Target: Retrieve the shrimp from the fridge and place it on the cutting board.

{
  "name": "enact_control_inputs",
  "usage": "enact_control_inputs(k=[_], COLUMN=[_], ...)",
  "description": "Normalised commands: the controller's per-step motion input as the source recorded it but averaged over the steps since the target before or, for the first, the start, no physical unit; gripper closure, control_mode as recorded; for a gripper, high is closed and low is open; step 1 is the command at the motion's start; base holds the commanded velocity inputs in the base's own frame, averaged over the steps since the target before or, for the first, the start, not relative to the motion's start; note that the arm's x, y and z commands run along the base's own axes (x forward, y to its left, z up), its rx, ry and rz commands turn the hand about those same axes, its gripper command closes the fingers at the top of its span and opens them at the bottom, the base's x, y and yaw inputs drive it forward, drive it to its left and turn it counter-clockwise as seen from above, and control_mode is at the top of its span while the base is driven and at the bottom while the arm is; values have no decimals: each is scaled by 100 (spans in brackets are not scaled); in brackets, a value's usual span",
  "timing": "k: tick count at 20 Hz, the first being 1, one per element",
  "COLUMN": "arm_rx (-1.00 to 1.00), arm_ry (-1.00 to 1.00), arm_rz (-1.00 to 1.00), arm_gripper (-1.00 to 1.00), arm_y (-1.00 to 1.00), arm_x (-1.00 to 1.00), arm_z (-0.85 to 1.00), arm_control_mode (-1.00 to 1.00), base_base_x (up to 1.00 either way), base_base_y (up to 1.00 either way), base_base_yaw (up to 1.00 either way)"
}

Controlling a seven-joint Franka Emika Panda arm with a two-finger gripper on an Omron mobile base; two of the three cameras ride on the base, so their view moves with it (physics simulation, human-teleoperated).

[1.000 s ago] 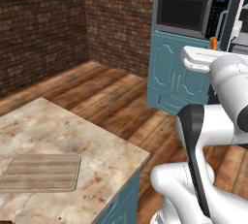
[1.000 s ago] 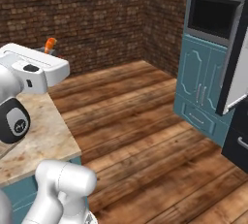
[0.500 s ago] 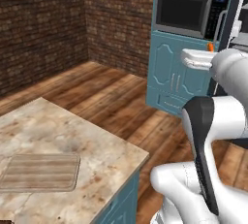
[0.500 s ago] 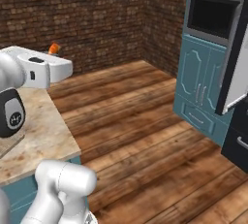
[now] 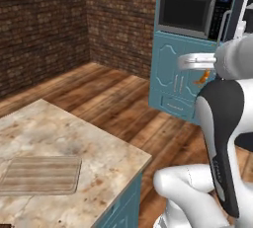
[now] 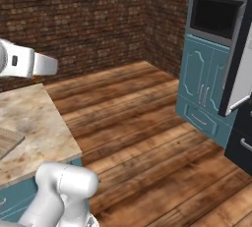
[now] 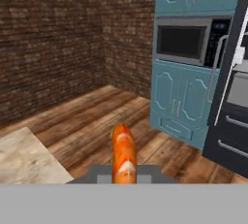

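In your left base view, the cutting board (image 5: 40, 174) lies flat at about 8 o'clock on the beige marble surface (image 5: 74, 138), with bare marble all round it. Across the wooden floor (image 5: 123, 98), the brick wall (image 5: 44, 19) fills 10 to 12 o'clock. At 1 o'clock you have the teal cabinet (image 5: 173, 69) with the black microwave (image 5: 185, 12) set into it. At 2 to 3 o'clock the white arm holds the tool (image 5: 205, 74) out in front of that cabinet, well away from the board, and the shrimp (image 5: 203, 77) hangs from it as a small orange curl.

In your right base view, a corner of the cutting board (image 6: 7, 142) peeks in at 9 o'clock on the surface (image 6: 34, 123), with the arm's white hand above it at 10 o'clock. The teal cabinet (image 6: 206, 83) stands at 2 o'clock, and the fridge (image 6: 241, 118), with its white-lined door swung out, sits at the 3 o'clock edge.

In your hand view, a corner of the surface (image 7: 29, 160) shows at 8 o'clock. The shrimp (image 7: 123, 152) stands up at 6 o'clock, orange with paler bands, pinched in the tool (image 7: 124, 173), whose jaws are pressed together on its lower end. The microwave (image 7: 186, 43) is at 1 o'clock, and the fridge (image 7: 232, 121) with its grey bar handles is at 3 o'clock.
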Motion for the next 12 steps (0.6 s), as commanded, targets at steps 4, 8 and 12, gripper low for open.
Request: enact_control_inputs(k=[4,8,12], arm_rx=[0,0,0], arm_ry=[31,17,10], arm_rz=[13,13,14], arm_gripper=[100,100,100], arm_y=[76,81,65], arm_x=[-26,-28,-19], arm_z=[-16,-43,-59], arm_control_mode=[-100,-100,-100], base_base_x=[0,0,0], base_base_y=[0,0,0], base_base_yaw=[0,0,0])
